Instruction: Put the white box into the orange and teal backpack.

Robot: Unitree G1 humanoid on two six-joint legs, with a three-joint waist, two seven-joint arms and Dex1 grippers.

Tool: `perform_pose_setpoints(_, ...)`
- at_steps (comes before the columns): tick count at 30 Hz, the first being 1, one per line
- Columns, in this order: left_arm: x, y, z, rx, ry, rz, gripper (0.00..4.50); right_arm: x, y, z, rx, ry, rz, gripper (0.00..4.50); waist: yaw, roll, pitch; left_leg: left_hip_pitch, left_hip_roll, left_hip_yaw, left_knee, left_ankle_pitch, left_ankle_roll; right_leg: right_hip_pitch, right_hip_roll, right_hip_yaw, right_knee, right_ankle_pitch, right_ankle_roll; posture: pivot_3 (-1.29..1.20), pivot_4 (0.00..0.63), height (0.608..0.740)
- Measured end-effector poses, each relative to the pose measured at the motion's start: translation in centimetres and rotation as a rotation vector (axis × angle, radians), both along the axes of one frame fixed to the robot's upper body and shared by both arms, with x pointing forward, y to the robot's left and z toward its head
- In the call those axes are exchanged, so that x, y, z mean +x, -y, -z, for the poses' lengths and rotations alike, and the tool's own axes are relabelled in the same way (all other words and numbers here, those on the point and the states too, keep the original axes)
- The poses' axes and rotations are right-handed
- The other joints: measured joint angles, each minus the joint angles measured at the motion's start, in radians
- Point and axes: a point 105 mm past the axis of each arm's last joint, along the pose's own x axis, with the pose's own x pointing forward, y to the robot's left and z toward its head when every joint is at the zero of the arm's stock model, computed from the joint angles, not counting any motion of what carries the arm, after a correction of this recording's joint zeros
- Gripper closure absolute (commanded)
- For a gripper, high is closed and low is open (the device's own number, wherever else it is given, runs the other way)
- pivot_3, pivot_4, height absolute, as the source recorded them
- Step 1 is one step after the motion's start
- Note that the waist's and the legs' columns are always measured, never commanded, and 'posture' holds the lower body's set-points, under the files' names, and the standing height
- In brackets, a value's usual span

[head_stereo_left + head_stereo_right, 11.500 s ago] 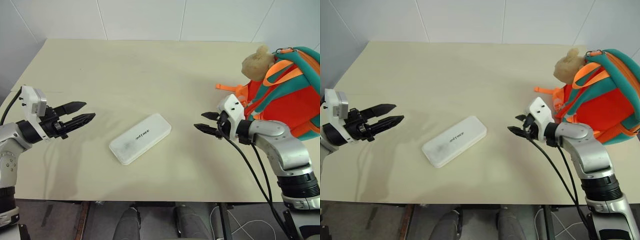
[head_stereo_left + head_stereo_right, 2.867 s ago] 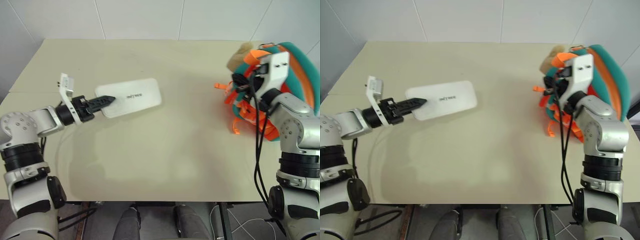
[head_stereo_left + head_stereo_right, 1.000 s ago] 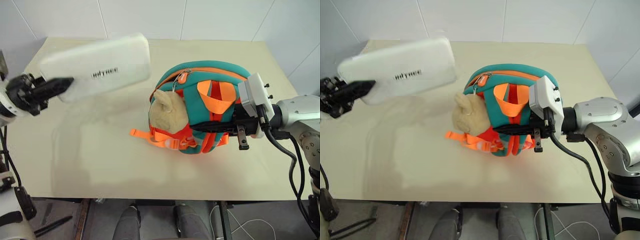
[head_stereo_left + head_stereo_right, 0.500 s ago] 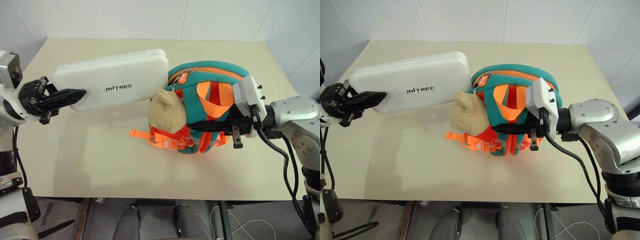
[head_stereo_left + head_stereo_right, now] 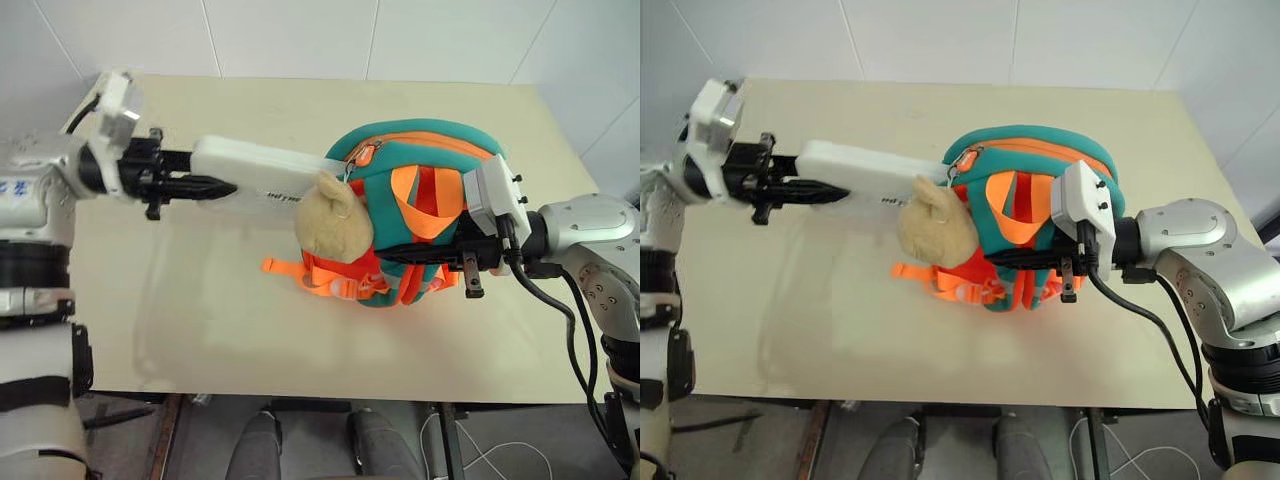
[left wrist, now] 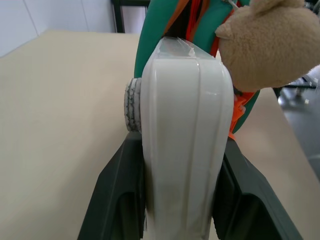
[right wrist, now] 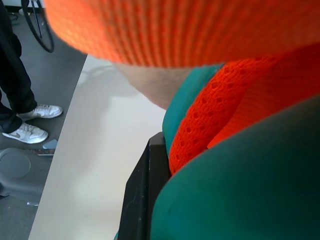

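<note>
**White box brought edge-on to the backpack's zip**

Compare with half a second ago: you have swung the white box (image 5: 262, 178) from broad-face-up to edge-on, and its far end now reaches the zipper side of the orange and teal backpack (image 5: 432, 168) instead of stopping short of it.

Table (image 5: 250, 330): the pale surface under everything, with a person's legs and white shoes visible beyond its edge in the right wrist view.

Backpack: it stands near the table's middle, teal rim uppermost, orange straps trailing toward you.

Box: it is held level above the table, its far end behind the plush toy (image 5: 333, 218) and against the teal trim; whether it has entered the opening cannot be told.

Left gripper (image 5: 205, 187): your jaws pinch the box's near end, one finger (image 6: 116, 197) on each broad face.

Right gripper (image 5: 415, 253): your jaws are pressed together on the backpack's fabric, holding it upright.
</note>
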Motion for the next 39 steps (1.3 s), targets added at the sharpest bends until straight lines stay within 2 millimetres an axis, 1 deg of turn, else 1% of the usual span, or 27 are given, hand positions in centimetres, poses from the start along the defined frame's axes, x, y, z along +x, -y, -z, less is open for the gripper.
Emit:
perform_pose_setpoints(6,1.9,4.8,0.9,0.093,-0.048,-0.009,3.25,0.1,-0.3,0.3,-0.001,0.002,-0.012,4.5,0.007,0.0,0.0,0.0,0.0,-0.001,0.001,0.0,0.0,0.0,0.0,0.0,0.0,0.0,0.001,0.0,0.15,0.74)
perform_pose_setpoints(9,2.4,6.3,1.6,0.111,-0.067,-0.007,3.25,0.1,-0.4,0.5,-0.005,0.001,-0.017,4.5,0.003,0.0,0.0,0.0,0.0,-0.001,0.001,0.0,0.0,0.0,0.0,0.0,0.001,0.0,0.001,0.0,0.15,0.74)
perform_pose_setpoints(10,2.7,7.0,1.8,0.111,-0.07,-0.009,3.25,0.1,-0.4,0.5,-0.005,0.0,-0.016,4.5,0.004,0.0,0.0,0.0,0.0,-0.001,0.001,0.0,0.001,0.0,0.0,0.0,0.001,0.0,0.001,0.0,0.15,0.74)
perform_pose_setpoints(13,3.7,10.4,3.1,0.092,-0.105,-0.004,3.25,0.4,-0.5,0.5,0.002,0.0,-0.017,4.5,0.015,0.0,0.0,0.0,-0.001,-0.001,0.002,0.001,0.002,0.001,0.0,0.0,0.001,0.001,0.002,0.0,0.15,0.74)
perform_pose_setpoints(15,4.1,11.9,3.8,0.076,-0.129,-0.002,3.25,0.4,-0.7,0.4,0.006,0.002,-0.021,4.5,0.018,0.0,0.0,0.0,-0.001,-0.001,0.002,0.002,0.002,0.001,0.0,0.001,0.001,0.002,0.003,0.0,0.15,0.74)
perform_pose_setpoints(18,4.4,13.4,4.3,0.058,-0.121,0.001,3.25,0.6,-0.5,0.4,0.006,0.002,-0.012,4.5,0.019,0.0,0.0,0.0,-0.001,-0.001,0.002,0.002,0.002,0.001,0.0,0.001,0.001,0.002,0.004,0.0,0.15,0.74)
perform_pose_setpoints(20,4.4,13.9,4.3,0.061,-0.102,0.008,2.53,0.7,-0.5,0.4,0.007,0.005,-0.01,4.5,0.019,0.0,0.0,0.0,-0.002,-0.001,0.002,0.002,0.002,0.001,0.0,0.001,0.001,0.002,0.004,0.0,0.15,0.74)
perform_pose_setpoints(23,4.5,13.1,4.3,0.081,-0.113,-0.015,1.61,0.7,-0.6,0.3,0.01,0.01,-0.015,4.5,0.015,0.0,0.0,0.0,-0.002,-0.001,0.001,0.002,0.002,0.001,0.0,0.001,0.001,0.003,0.004,0.0,0.15,0.74)
perform_pose_setpoints(26,4.1,10.8,3.4,0.106,-0.099,-0.048,0.7,0.7,-0.6,0.3,0.011,0.012,-0.014,4.5,0.002,0.0,0.0,0.0,-0.001,-0.001,-0.001,0.003,0.002,0.0,0.001,0.002,0.001,0.003,0.004,0.0,0.15,0.74)
perform_pose_setpoints(28,3.7,8.7,2.8,0.107,-0.084,-0.082,0.11,0.7,-0.6,0.3,0.011,0.012,-0.013,4.5,-0.004,0.0,0.0,0.0,-0.001,-0.001,-0.001,0.003,0.001,0.0,0.001,0.002,0.001,0.003,0.004,0.0,0.15,0.74)
perform_pose_setpoints(29,3.4,7.8,2.7,0.112,-0.08,-0.097,0.02,0.7,-0.7,0.3,0.011,0.012,-0.013,4.5,-0.006,0.0,0.0,0.0,-0.001,-0.001,-0.001,0.003,0.001,0.0,0.001,0.002,0.001,0.003,0.004,0.0,0.15,0.74)
perform_pose_setpoints(30,3.1,6.4,2.7,0.125,-0.078,-0.115,0.02,0.6,-0.7,0.4,0.011,0.012,-0.013,4.5,-0.01,0.0,0.0,0.0,-0.001,-0.001,-0.001,0.003,0.001,0.0,0.001,0.002,0.0,0.003,0.004,0.0,0.15,0.74)
perform_pose_setpoints(32,2.2,3.9,3.4,0.138,-0.104,-0.15,0.02,0.6,-0.6,0.5,0.011,0.007,-0.012,4.5,-0.01,0.0,0.0,0.0,-0.001,0.0,-0.001,0.003,0.001,0.0,0.001,0.002,0.0,0.002,0.003,0.0,0.15,0.74)
perform_pose_setpoints(33,1.9,3.1,3.7,0.144,-0.122,-0.162,0.02,0.6,-0.6,0.5,0.01,0.008,-0.011,4.5,-0.008,0.0,0.0,0.0,-0.001,-0.001,-0.001,0.003,0.001,0.0,0.001,0.002,0.0,0.002,0.003,0.0,0.15,0.74)
perform_pose_setpoints(36,0.6,1.7,3.6,0.122,-0.132,-0.18,0.02,0.7,-0.7,0.5,0.009,0.008,-0.011,4.5,-0.002,0.0,0.0,-0.001,-0.001,-0.001,0.0,0.003,0.001,0.0,0.0,0.002,0.0,0.002,0.003,0.0,0.15,0.74)
perform_pose_setpoints(39,-0.8,1.2,2.3,0.07,-0.1,-0.177,0.02,0.7,-0.6,0.5,0.004,0.008,-0.01,4.5,0.003,0.0,0.0,0.0,-0.001,-0.001,0.0,0.003,0.002,0.001,0.0,0.002,0.0,0.003,0.003,0.0,0.15,0.74)
